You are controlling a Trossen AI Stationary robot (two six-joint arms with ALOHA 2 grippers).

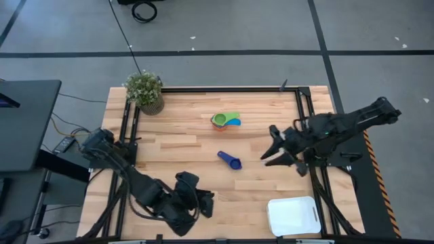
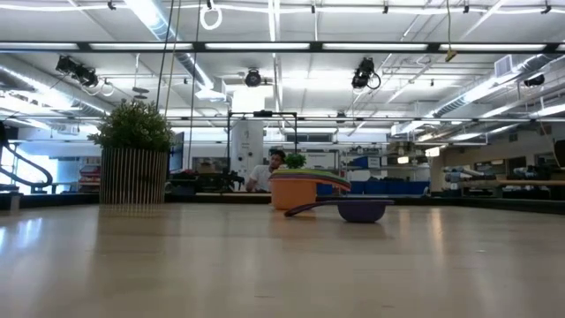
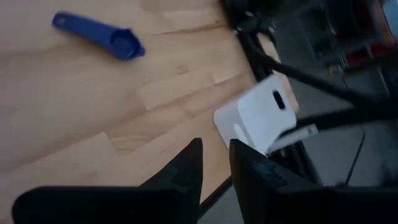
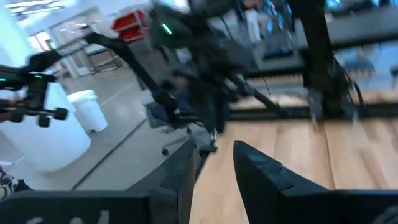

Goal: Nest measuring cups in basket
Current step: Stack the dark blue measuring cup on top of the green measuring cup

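The stack of measuring cups (image 1: 224, 120) stands on the table's far middle: orange, with green and light blue handles fanned out. In the low view this stack (image 2: 298, 189) sits behind the dark blue cup (image 2: 360, 210). That dark blue cup (image 1: 230, 160) lies alone at the table's centre and also shows in the left wrist view (image 3: 107, 37). The white basket (image 1: 293, 215) rests flat at the near right corner. My right gripper (image 1: 268, 144) hovers open to the right of the dark blue cup. My left gripper (image 1: 207, 203) moves near the near edge, slightly open (image 3: 216, 146) and empty.
A potted plant (image 1: 144, 91) stands at the far left corner and rises at the left of the low view (image 2: 134, 155). Black frame rails (image 1: 306, 102) run along the table's left and right sides. Bare wood lies between the cups and the basket. A person (image 2: 269, 172) sits far behind the table.
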